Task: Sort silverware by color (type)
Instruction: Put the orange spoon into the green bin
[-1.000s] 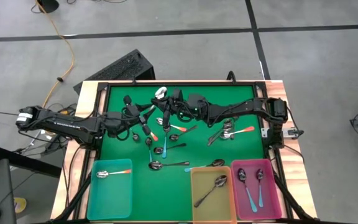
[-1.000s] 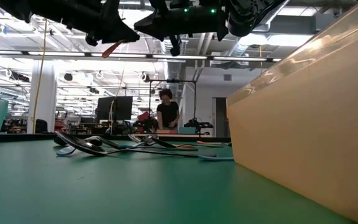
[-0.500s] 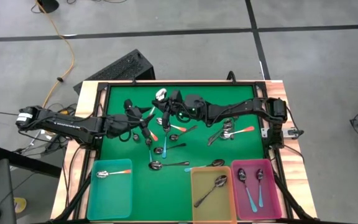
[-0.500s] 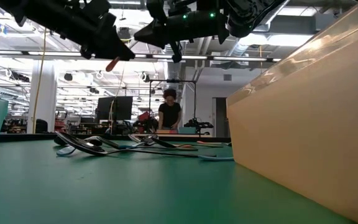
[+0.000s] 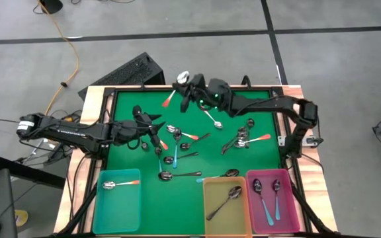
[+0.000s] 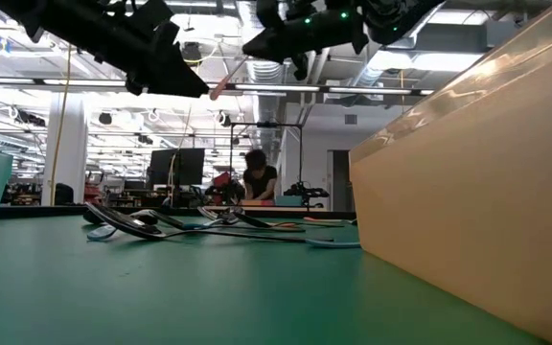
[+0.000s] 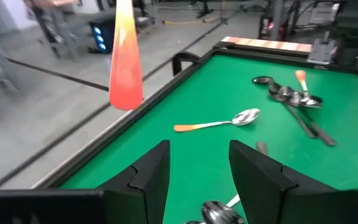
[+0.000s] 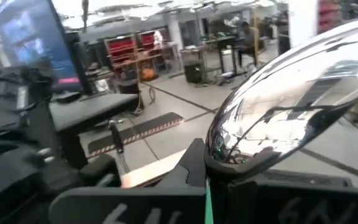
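Observation:
My right gripper (image 5: 186,84) hangs over the table's far edge, shut on a spoon with an orange-red handle (image 5: 170,100). The spoon's shiny bowl (image 8: 291,99) fills the right wrist view. My left gripper (image 5: 157,124) stands open over the left middle of the green mat (image 5: 256,106), nothing between its fingers (image 7: 148,180). It points at the handle's free end (image 7: 124,62), which hangs ahead of it. Several more spoons lie on the mat in clusters (image 5: 177,149) (image 5: 243,139), and one orange-handled spoon (image 7: 219,122) lies alone. My right gripper pinches the spoon at its bowl end (image 8: 241,155) between its two fingers, which come about level from the table's right side. The bowl sticks out past the fingers. The handle (image 6: 226,84) slants away toward my left gripper, and the spoon hangs clear of the table.
Along the near edge stand a teal bin (image 5: 98,198) with one orange-handled spoon, a yellow bin (image 5: 207,205) with one dark spoon and a pink bin (image 5: 296,205) with two blue-handled spoons. A person (image 6: 257,177) stands far off in the room.
My right gripper has gone up and toward the table's far edge with the orange-handled spoon. The handle's free end, which was at my left gripper's fingertips, has come away from them. My left gripper has stayed about where it was.

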Action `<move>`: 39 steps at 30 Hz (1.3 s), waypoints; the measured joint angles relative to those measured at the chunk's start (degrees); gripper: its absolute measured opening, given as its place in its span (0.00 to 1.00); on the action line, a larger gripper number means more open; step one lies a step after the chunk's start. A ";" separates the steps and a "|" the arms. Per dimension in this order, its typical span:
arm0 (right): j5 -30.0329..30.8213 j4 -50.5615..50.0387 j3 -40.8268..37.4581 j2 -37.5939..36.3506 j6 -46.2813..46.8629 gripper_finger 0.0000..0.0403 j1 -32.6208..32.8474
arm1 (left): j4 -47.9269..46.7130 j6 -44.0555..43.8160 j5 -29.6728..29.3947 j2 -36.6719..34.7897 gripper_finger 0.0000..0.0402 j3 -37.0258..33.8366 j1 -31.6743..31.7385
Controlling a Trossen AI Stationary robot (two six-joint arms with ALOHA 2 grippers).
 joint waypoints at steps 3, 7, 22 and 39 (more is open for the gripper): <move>-3.30 1.29 -0.02 -1.31 -2.84 0.02 0.51 | -4.23 -0.77 5.20 -0.31 0.38 2.60 3.18; -4.21 1.65 -0.02 -2.21 -8.57 0.02 2.77 | -13.85 -0.80 6.89 -0.73 0.38 7.11 7.69; 7.40 -3.02 -0.02 -1.97 -25.69 0.02 12.51 | -22.44 3.96 1.28 -8.80 0.38 11.43 20.34; -19.36 23.86 8.40 21.22 3.21 0.02 17.05 | -15.77 0.00 17.04 -19.59 0.38 11.43 31.22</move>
